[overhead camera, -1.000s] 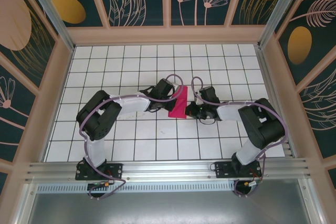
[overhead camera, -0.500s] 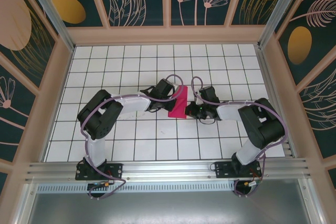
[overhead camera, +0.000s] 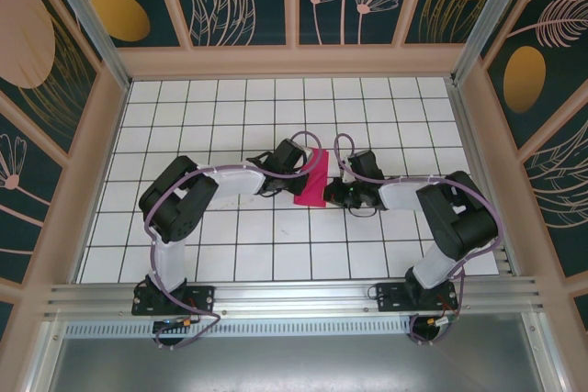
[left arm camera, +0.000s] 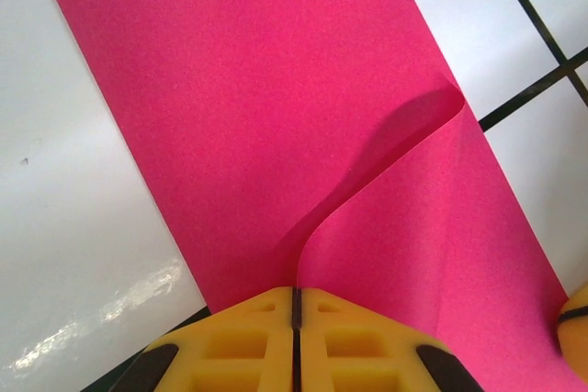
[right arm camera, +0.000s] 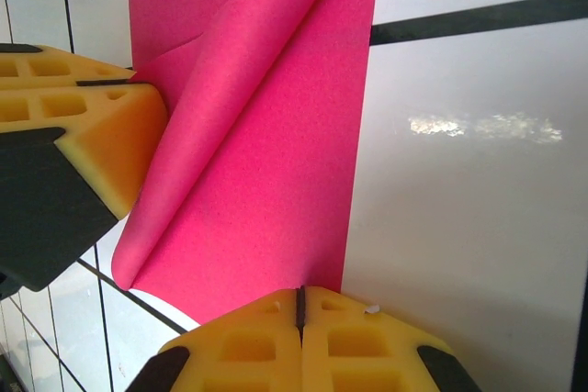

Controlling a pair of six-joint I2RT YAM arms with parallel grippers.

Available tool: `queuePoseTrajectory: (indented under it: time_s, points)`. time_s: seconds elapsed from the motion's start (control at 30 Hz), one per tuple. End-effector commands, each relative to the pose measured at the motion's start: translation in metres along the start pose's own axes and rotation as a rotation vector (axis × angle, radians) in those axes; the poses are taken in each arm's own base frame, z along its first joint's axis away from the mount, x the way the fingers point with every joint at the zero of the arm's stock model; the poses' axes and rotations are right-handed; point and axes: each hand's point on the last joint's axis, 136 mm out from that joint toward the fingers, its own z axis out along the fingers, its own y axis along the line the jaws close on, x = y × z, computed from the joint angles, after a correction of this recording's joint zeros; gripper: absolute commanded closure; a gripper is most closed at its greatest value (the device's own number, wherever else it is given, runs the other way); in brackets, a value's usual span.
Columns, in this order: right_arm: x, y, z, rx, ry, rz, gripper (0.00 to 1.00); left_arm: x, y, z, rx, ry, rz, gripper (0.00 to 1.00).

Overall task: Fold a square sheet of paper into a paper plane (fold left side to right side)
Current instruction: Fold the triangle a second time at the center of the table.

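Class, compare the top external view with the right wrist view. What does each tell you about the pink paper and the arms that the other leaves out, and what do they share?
Top external: both arms bend inward over the gridded table, with the pink paper a narrow strip between them.
Right wrist: the paper's top layer curls up, its corner pinched in the shut left end effector. The shut right end effector sits at the near edge.
Shared: pink paper on white tiles.
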Motion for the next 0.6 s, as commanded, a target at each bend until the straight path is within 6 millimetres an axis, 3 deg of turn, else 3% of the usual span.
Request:
queuePoseTrajectory:
  time_s: [0.0,0.23,0.43,0.57]
  points:
    - [0.024,-0.024,0.007,0.094,0.081,0.019,0.93,-0.001,0.005,0.006,-0.012,0.005,0.0,0.9]
    - [0.012,-0.009,-0.004,0.017,0.041,0.014,0.91,0.011,0.005,0.01,-0.002,0.035,-0.01,0.9]
    - [-0.021,0.011,-0.035,-0.147,-0.084,0.061,0.89,0.018,0.004,0.011,0.014,0.048,-0.019,0.89]
    - [-0.04,0.031,-0.036,-0.23,-0.117,0.066,0.9,0.019,0.004,0.012,0.016,0.05,-0.021,0.89]
